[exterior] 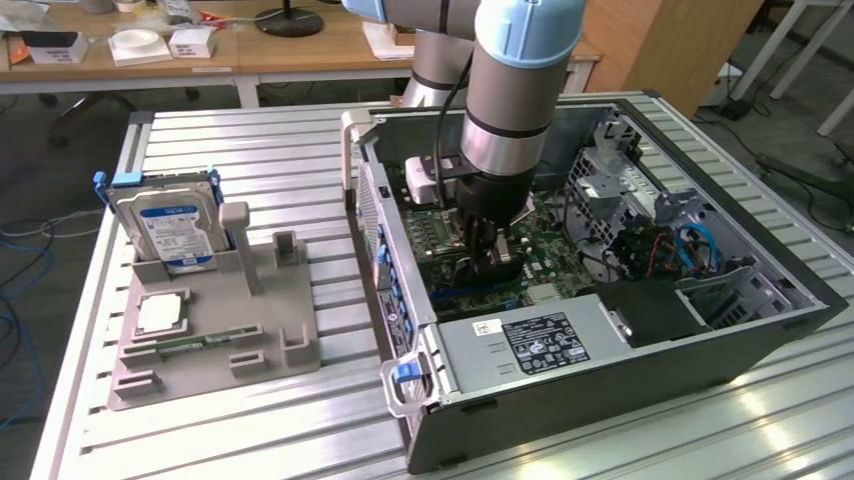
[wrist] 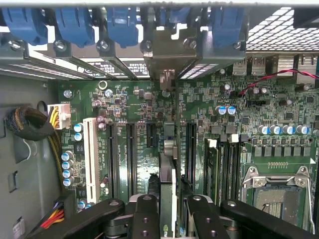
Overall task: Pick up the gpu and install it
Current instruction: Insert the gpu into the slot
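The gpu point(wrist: 168, 164) stands edge-on between my fingers, over the green motherboard point(wrist: 139, 144) and in line with one of the long black slots. Its silver metal bracket point(wrist: 164, 59) lies against the case's rear slot openings, under the blue clips. My gripper point(wrist: 168, 201) is shut on the card, with one black finger on each side. In the exterior view the gripper point(exterior: 491, 255) reaches down into the open computer case point(exterior: 747, 330), low over the motherboard point(exterior: 567, 255).
A grey fixture point(exterior: 214, 345) on the exterior view's left holds a silver hard drive point(exterior: 167, 225) with a blue-white label and a small square silver chip point(exterior: 160, 312). The power supply point(exterior: 527, 345) fills the case's near corner. Cable bundles point(wrist: 30, 124) and an empty processor socket point(wrist: 279, 191) flank the slots.
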Controlling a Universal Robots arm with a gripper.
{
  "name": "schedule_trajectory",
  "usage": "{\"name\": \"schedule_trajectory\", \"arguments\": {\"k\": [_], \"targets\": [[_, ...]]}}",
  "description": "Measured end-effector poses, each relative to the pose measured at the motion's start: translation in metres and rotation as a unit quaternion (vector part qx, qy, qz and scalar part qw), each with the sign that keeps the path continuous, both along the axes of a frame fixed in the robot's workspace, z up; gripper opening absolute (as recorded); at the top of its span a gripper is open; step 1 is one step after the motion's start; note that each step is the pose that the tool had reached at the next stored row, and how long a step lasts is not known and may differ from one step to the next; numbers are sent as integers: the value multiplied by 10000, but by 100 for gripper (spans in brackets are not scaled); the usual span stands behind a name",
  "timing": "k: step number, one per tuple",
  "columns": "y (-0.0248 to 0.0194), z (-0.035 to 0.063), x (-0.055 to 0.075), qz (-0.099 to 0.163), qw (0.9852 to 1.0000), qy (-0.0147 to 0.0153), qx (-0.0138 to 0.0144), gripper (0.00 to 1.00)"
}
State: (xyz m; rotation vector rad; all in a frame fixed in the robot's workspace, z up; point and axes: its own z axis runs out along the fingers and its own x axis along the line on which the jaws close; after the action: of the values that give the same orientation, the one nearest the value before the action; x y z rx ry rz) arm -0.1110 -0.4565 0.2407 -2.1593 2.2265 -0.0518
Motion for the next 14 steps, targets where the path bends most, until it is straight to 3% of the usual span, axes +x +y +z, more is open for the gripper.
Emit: {"name": "schedule_trajectory", "arguments": {"k": [14], "targets": [[0, -6, -17, 1, 10000, -1, 0, 26]]}}
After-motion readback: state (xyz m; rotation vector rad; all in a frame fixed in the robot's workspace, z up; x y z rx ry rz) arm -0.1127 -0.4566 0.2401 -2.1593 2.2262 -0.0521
